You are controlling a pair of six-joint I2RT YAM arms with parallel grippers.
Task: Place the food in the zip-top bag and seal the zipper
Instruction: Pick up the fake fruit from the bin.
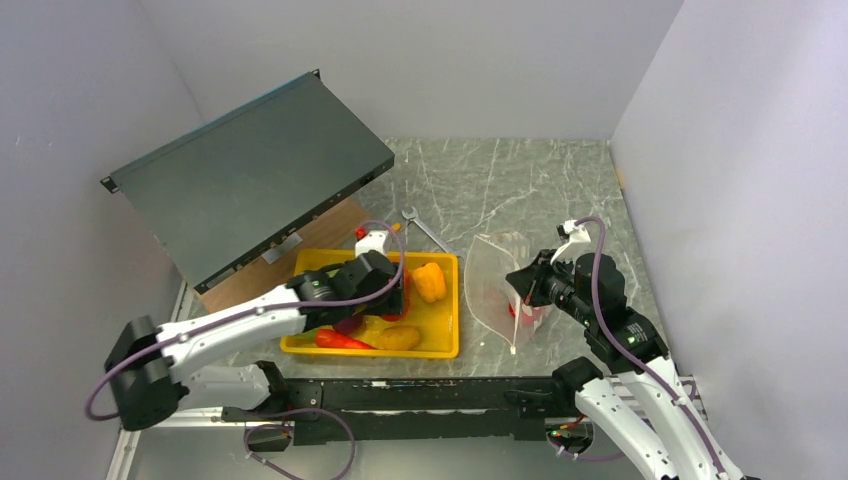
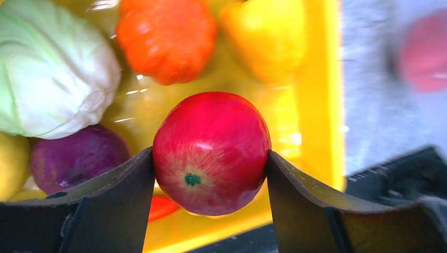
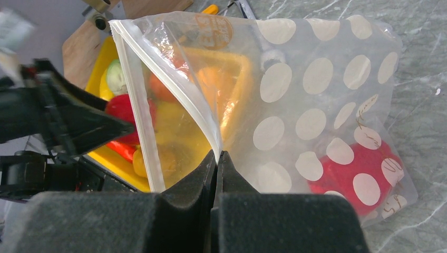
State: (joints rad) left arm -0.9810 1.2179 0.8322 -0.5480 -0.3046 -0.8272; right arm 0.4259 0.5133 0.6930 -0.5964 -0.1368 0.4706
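Observation:
My left gripper (image 2: 211, 174) is shut on the red apple (image 2: 211, 150), holding it over the yellow tray (image 2: 316, 105). In the tray lie the green cabbage (image 2: 47, 79), orange pumpkin (image 2: 166, 39), yellow pepper (image 2: 266, 37) and purple onion (image 2: 74, 158). In the top view the left gripper (image 1: 395, 290) is over the tray's middle. My right gripper (image 3: 217, 156) is shut on the white zipper (image 3: 174, 84) of the clear dotted bag (image 3: 316, 105), holding its mouth open toward the tray. A red food piece (image 3: 363, 176) lies inside the bag (image 1: 490, 280).
A grey metal panel (image 1: 250, 175) leans over a wooden board (image 1: 330, 225) at the back left. A silver wrench (image 1: 425, 230) lies behind the tray (image 1: 445, 345). A potato (image 1: 398, 338) and a red pepper (image 1: 340, 340) lie at the tray's front. Walls close in on both sides.

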